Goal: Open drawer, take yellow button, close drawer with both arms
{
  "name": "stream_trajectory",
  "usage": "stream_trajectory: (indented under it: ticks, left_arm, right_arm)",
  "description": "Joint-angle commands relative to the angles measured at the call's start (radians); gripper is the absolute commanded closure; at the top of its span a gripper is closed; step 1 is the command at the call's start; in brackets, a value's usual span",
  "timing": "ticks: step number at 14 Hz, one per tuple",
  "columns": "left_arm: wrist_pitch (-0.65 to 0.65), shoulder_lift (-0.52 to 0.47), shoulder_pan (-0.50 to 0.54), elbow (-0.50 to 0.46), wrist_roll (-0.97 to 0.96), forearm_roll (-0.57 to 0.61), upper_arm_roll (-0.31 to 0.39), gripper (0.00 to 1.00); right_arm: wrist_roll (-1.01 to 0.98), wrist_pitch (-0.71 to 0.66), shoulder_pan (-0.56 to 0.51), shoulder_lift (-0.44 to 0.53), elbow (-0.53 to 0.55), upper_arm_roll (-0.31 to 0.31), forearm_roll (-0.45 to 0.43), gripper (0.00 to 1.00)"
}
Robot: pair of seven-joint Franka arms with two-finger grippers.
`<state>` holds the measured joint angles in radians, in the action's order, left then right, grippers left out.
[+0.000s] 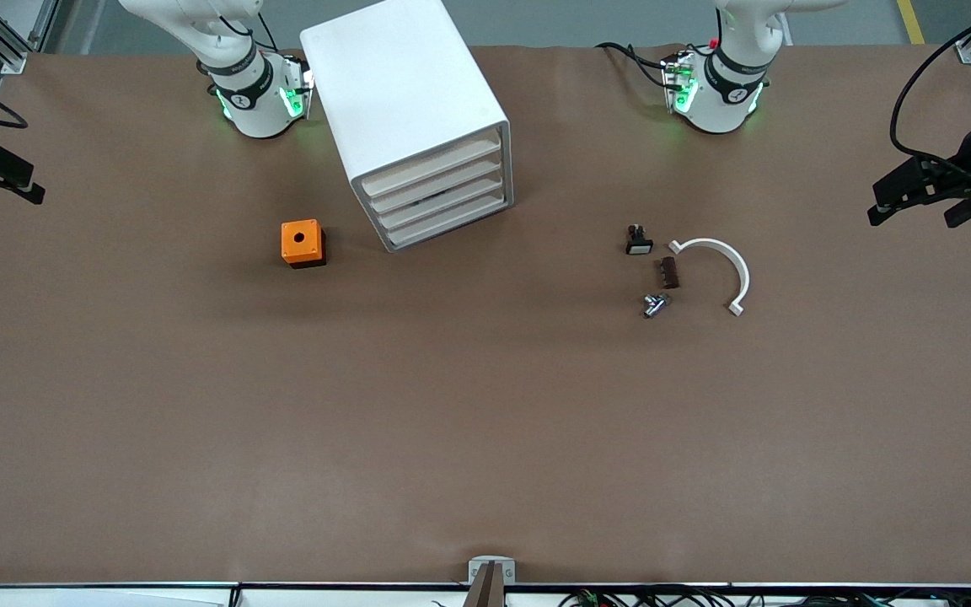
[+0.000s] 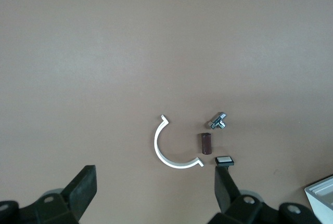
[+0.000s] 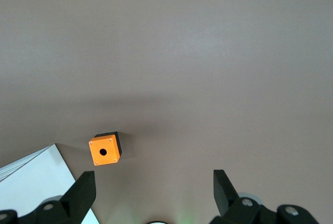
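Observation:
The white cabinet [image 1: 405, 93] stands between the two arm bases. Its uppermost drawer [image 1: 431, 164] is shut, as are the three below it. The button is in view. My left gripper [image 1: 915, 202] hangs open and empty over the left arm's end of the table; its wrist view shows the open gripper [image 2: 154, 190] above small parts on the table. My right gripper [image 1: 26, 181] hangs open and empty over the right arm's end of the table; its wrist view [image 3: 153, 193] shows it open beside a cabinet corner [image 3: 31, 182].
An orange cube with a round black hole [image 1: 302, 243] [image 3: 104, 149] sits beside the cabinet toward the right arm's end. Toward the left arm's end lie a black part with a white face [image 1: 638, 240], a brown part [image 1: 669, 272], a metal part [image 1: 656, 304] and a white curved clip [image 1: 717, 270].

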<state>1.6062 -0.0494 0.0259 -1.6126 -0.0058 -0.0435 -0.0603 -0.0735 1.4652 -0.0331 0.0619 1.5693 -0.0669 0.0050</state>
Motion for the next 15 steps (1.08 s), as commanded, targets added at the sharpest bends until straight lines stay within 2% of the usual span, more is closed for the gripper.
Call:
stream_trajectory:
  ticks: [1,5,11,15]
  left_arm:
    - [-0.026,0.023,0.012,0.016,-0.014,0.027,-0.004,0.00]
    - [-0.081,0.080,-0.007,0.017,-0.025,0.027,-0.013,0.00]
    - [-0.094,0.213,-0.098,0.019,-0.193,0.016,-0.116,0.00]
    - [-0.092,0.282,-0.182,0.025,-0.333,0.014,-0.127,0.00]
  right_arm:
    - [-0.017,0.004,-0.001,0.027,0.023,0.006,-0.016,0.00]
    - [-0.012,0.003,-0.001,0.029,0.024,0.007,-0.017,0.00]
    - [-0.002,0.004,0.009,0.030,0.023,0.007,-0.017,0.00]
    - [0.006,0.004,0.010,0.035,0.023,0.009,-0.017,0.00]
